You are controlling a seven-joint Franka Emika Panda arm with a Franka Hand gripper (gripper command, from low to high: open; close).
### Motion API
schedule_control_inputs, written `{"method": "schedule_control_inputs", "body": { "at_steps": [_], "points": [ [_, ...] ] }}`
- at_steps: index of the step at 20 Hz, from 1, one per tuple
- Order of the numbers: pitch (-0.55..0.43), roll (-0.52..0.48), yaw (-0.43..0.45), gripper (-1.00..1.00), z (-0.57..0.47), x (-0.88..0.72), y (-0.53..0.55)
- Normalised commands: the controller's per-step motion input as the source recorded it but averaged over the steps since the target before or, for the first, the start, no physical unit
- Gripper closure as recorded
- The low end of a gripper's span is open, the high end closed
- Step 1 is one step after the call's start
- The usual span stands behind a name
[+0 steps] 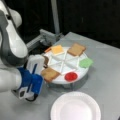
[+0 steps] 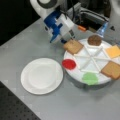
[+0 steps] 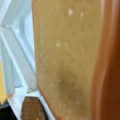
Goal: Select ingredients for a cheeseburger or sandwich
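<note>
The tool (image 2: 70, 37) sits at the edge of the segmented tray (image 2: 75, 75), right at a tan bread square (image 2: 72, 46) lying in the tray's near compartment; its fingers are open, not closed on the bread. The wrist view is filled by that bread square (image 3: 67, 60). The white plate (image 2: 41, 75) sits bare on the counter (image 2: 30, 105).

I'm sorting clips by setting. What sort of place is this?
Probably a robotics lab bench, not a kitchen: a grey table, toy food in a segmented tray, an empty plate, and the gripper at a bread square.
</note>
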Motion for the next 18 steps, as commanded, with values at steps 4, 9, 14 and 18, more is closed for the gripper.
{"method": "schedule_control_inputs", "body": {
  "at_steps": [4,9,14,18],
  "points": [
    [-0.031,0.281,0.161,-1.0,-0.13,0.23,-0.24],
    [-0.042,0.262,0.145,1.0,-0.12,0.25,-0.2],
    [-0.04,0.236,0.108,1.0,-0.11,0.26,-0.17],
    [-0.038,0.228,0.094,1.0,-0.1,0.26,-0.2]
  ]
}}
